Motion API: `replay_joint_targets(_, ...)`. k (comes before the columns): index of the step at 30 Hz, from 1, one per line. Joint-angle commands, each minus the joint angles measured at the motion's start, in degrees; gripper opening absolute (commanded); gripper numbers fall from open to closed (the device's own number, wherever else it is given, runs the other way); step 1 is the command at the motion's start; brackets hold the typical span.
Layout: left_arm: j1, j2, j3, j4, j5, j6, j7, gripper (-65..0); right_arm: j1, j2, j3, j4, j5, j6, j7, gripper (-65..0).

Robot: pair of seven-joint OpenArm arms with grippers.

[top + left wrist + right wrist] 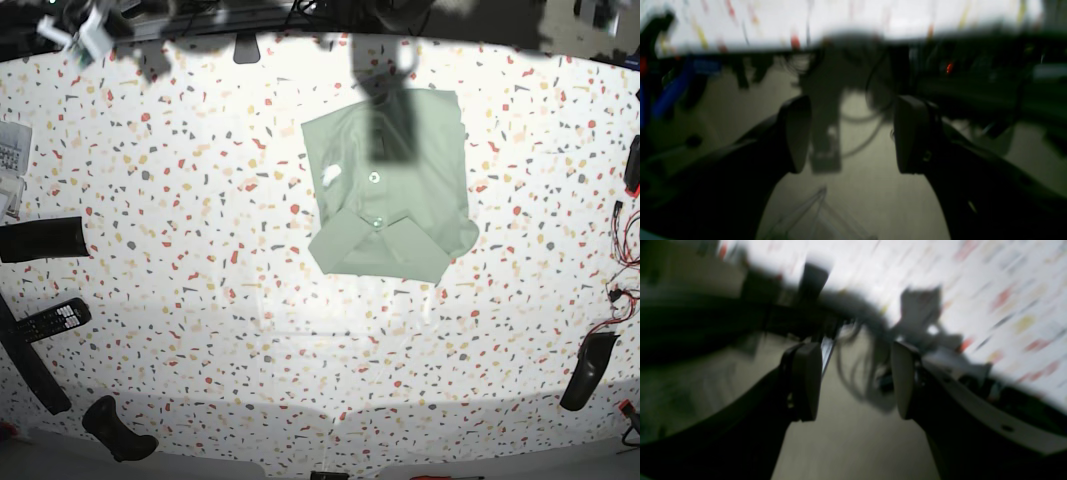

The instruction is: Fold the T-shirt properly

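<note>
White speckled terrazzo table (200, 250) seen from above; dark clutter lies along its edges. The button-up shirt (390, 185), folded into a compact rectangle, lies at about one o'clock from table centre. Left gripper (851, 133) and right gripper (857, 380): jaws parted, holding nothing.

Both wrist views are blurred. The left claw (851, 133) has two black, rounded paddle-shaped fingers (796, 133) on thick black curved arms. The right claw (857, 380) looks the same: dark flat pads (806, 380) on black arms, with one small round hole in the right-hand arm.
</note>
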Motion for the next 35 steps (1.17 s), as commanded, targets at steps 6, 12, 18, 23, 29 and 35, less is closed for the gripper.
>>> replay_joint_targets(6, -0.76, -0.2, -0.15, -16.22, 0.09, -6.54, -3.69, -29.8, -8.76, 0.48, -9.51, -5.42, -11.37, 0.3, 6.86, -32.8)
replay_joint_targets(12, -11.87, -0.2, -0.13, -42.25, 0.17, -14.64, -17.38, -29.8, -5.33, 1.29, -23.87, -24.98, -22.77, 0.3, 15.08, -32.8)
replay_joint_targets(18, -31.06, 0.35, -0.15, -72.04, 12.07, -14.43, -29.42, -29.8, 11.3, 3.52, -35.1, -55.23, -21.75, -4.22, 15.5, -32.7)
replay_joint_targets(23, -43.67, -0.37, -0.15, -91.54, 22.29, -14.36, -36.15, -29.8, 28.24, 3.65, -43.1, -81.42, -21.75, -3.85, 17.2, -32.7)
replay_joint_targets(29, -50.8, -0.04, -0.15, -98.62, 22.23, -14.4, -36.33, -29.8, 42.58, 3.63, -52.81, -101.63, -21.7, -3.28, 20.37, -32.7)
replay_joint_targets(35, -51.19, 0.15, -0.15, -98.01, 22.05, -14.4, -36.41, -29.8, 47.89, 3.45, -57.59, -103.73, -21.66, -3.3, 22.62, -32.7)
